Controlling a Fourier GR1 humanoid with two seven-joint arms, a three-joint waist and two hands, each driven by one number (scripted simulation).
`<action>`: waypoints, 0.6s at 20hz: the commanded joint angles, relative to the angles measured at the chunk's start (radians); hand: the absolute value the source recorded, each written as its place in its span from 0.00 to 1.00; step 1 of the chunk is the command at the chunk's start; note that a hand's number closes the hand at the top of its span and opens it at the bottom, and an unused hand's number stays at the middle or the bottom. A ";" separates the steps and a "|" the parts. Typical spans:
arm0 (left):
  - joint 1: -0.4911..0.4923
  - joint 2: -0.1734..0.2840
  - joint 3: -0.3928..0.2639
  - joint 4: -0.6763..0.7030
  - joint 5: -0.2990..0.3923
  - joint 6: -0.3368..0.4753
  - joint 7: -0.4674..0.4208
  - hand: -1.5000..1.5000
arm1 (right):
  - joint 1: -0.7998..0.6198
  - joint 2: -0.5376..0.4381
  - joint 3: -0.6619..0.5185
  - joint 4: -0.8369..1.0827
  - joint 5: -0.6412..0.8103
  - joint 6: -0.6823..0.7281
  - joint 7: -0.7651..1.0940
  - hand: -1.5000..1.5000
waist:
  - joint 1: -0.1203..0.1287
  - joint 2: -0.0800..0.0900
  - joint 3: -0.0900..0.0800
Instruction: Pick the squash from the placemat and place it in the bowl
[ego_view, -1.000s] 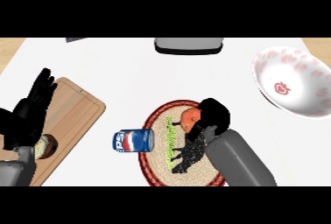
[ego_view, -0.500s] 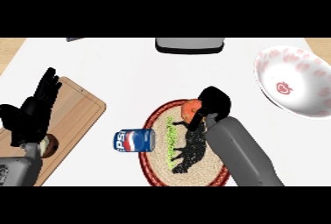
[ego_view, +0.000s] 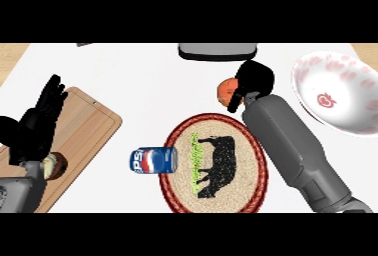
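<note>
Right hand (ego_view: 253, 80) curled round orange squash (ego_view: 227, 90), clear of placemat (ego_view: 251, 150). Pickup done; carry to bowl (ego_view: 336, 92) and release left. Left hand (ego_view: 40, 120) open, resting.

Right hand (ego_view: 252, 80) curled round orange squash (ego_view: 227, 90), between placemat (ego_view: 214, 162) and bowl (ego_view: 336, 92)

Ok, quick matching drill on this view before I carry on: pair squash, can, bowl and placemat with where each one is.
Things:
1. squash
2. can
3. bowl
4. placemat

Places:
A. lying on its side, left of the mat
B. held in the right hand, above the mat in the view
C. far right, holding nothing
D. centre of the counter, nothing on it

Pairs: 1-B, 2-A, 3-C, 4-D
</note>
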 joint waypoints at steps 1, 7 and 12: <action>0.062 0.002 -0.004 -0.083 0.003 -0.003 0.030 0.50 | -0.083 -0.021 0.034 -0.090 0.087 0.011 0.121 1.00 | -0.004 -0.012 0.000; 0.077 0.002 0.006 -0.066 -0.007 -0.002 0.012 0.50 | -0.158 -0.137 0.014 -0.253 0.216 -0.086 0.213 1.00 | -0.020 -0.015 0.000; 0.060 -0.034 -0.008 -0.068 -0.027 0.014 0.021 0.50 | -0.117 -0.151 -0.026 -0.415 0.261 -0.037 0.304 1.00 | -0.022 -0.008 0.000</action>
